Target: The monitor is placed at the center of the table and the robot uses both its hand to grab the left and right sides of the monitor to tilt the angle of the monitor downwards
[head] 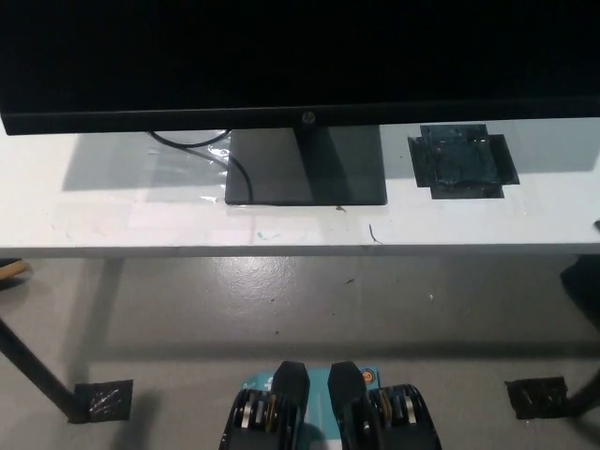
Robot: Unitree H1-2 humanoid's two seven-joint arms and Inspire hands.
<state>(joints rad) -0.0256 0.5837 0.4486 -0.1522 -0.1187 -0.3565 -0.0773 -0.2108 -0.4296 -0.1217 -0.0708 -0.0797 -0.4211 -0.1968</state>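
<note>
The black monitor fills the top of the head view, its lower bezel running across with a small logo in the middle. Its dark stand base rests on the white table, near the centre. My white left hand is out of the picture. Of my black right hand only a tiny dark tip shows at the right edge, level with the table's front edge and well apart from the monitor's visible part. The right side edge of the monitor lies outside the frame; its lower left corner just shows.
A black cable loops over clear plastic left of the stand. A patch of black tape is stuck on the table to the right. Below the table edge is grey floor with a dark table leg and tape patches.
</note>
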